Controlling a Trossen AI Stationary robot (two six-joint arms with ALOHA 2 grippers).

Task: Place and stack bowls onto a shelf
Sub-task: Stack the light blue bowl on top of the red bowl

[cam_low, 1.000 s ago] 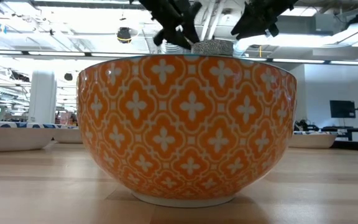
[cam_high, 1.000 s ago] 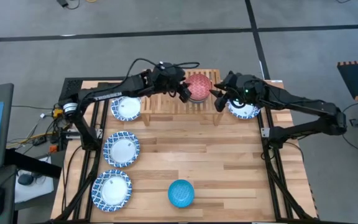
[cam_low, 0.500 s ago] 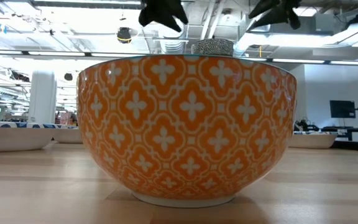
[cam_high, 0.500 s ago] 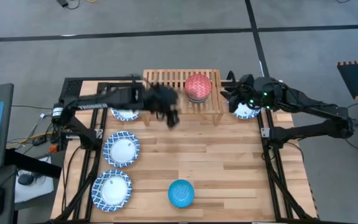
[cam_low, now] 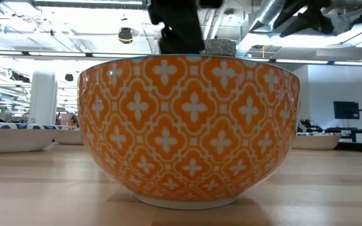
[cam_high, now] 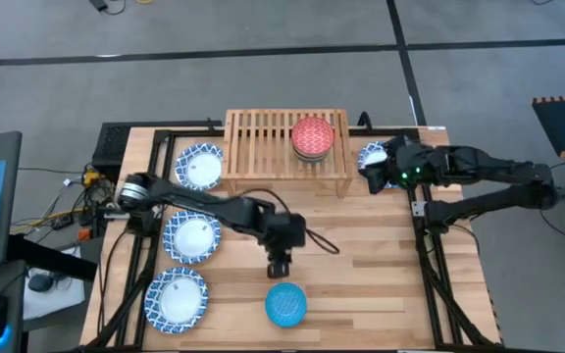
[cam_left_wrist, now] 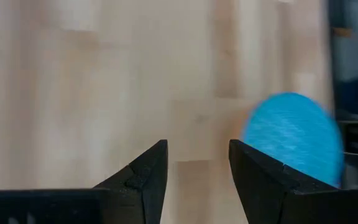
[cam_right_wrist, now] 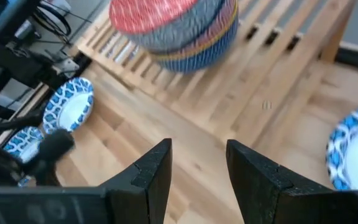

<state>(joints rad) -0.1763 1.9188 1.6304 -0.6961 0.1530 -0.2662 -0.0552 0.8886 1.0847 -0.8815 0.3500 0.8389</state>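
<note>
While its fingers gape empty, the left gripper hovers seemingly just above the bright blue bowl.

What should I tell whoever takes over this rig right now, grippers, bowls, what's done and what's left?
Left gripper: open, empty, over mid-table just behind the bright blue bowl.
Right gripper: open, empty, beside the shelf's right end, over the patterned dish there.
Shelf: holds one stack of bowls, red on top.
Done: that stack is placed.
Left: the blue bowl near the front edge, three patterned dishes along the left side, and the dish at right, all on the table.
The low view shows that bowl's outside as orange patterned.
</note>
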